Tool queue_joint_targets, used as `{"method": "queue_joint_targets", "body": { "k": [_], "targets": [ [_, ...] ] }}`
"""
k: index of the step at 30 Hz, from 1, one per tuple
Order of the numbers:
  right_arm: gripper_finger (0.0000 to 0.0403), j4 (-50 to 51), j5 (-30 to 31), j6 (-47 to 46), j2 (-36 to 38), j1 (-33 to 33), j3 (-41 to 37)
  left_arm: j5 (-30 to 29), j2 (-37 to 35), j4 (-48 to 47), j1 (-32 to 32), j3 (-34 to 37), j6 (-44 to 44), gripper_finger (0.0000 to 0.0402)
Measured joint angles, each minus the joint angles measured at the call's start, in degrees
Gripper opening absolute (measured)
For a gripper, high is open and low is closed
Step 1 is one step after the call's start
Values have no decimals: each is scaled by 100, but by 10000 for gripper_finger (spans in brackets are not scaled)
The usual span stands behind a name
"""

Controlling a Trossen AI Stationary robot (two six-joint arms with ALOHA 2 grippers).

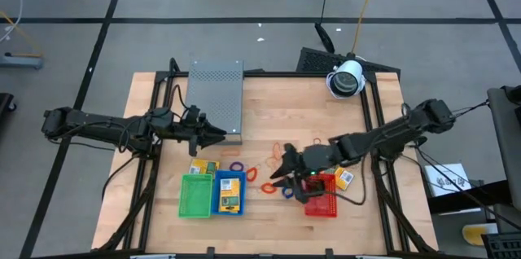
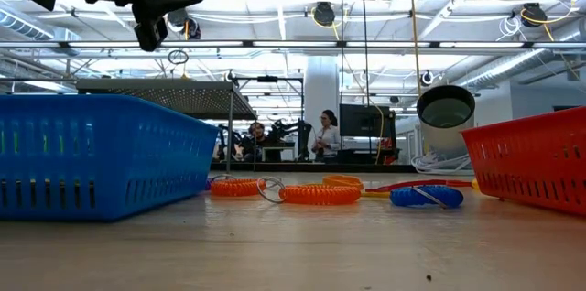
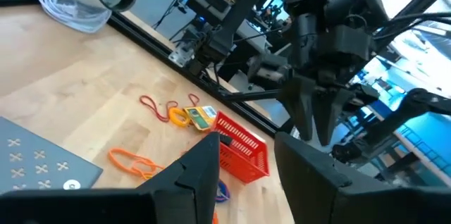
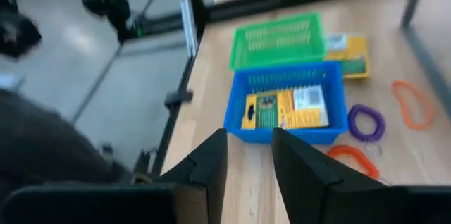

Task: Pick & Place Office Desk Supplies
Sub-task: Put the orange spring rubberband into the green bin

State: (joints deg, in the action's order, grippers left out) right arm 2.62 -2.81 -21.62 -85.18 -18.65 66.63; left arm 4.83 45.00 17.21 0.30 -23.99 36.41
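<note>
A yellow-orange packet (image 1: 229, 194) with blue marks lies inside the blue basket (image 1: 229, 180), which I take as the landmark; a second packet (image 1: 203, 167) lies on the tabletop (image 1: 269, 96) just behind the green basket (image 1: 195, 195), which stands touching the blue basket on the left arm's side; a third packet (image 1: 344, 179) lies just beyond the red basket (image 1: 323, 197), which stands apart from the blue basket on the right arm's side; between the blue and red baskets the coiled bands are scattered: a purple loop (image 1: 237, 166) close by the blue basket's far corner, an orange coil (image 1: 251, 173) next to it, a blue coil (image 1: 288, 192) near the red basket, and thin red and orange loops (image 1: 281, 147) farther back; in the low view the orange coils (image 2: 320, 194) and blue coil (image 2: 427, 197) lie flat on the wood; the right pincer (image 1: 281, 176) hangs above the tabletop between the blue and red baskets, over the coils, its fingers (image 4: 211, 159) a narrow gap apart with nothing between them; the left pincer (image 1: 213, 135) hovers behind the blue basket, beside the near corner of the grey perforated box (image 1: 216, 96), its fingers (image 3: 201, 171) moderately apart and empty; a white cylindrical camera (image 1: 347, 79) sits at the far edge, well apart from the blue basket.
</note>
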Motion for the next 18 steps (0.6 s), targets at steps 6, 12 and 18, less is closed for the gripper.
{"method": "queue_joint_targets", "body": {
  "k": [6,12,18],
  "targets": [
    [85,1703,-195,622,-1151,160,1388,-39,0,-37,0,0,-394,145],
    [86,2340,-489,590,-2186,291,2175,-347,-1,-249,0,0,-745,145],
    [117,2555,-905,433,-2617,286,2214,-497,-1,-483,2,0,-938,145]
  ]
}}
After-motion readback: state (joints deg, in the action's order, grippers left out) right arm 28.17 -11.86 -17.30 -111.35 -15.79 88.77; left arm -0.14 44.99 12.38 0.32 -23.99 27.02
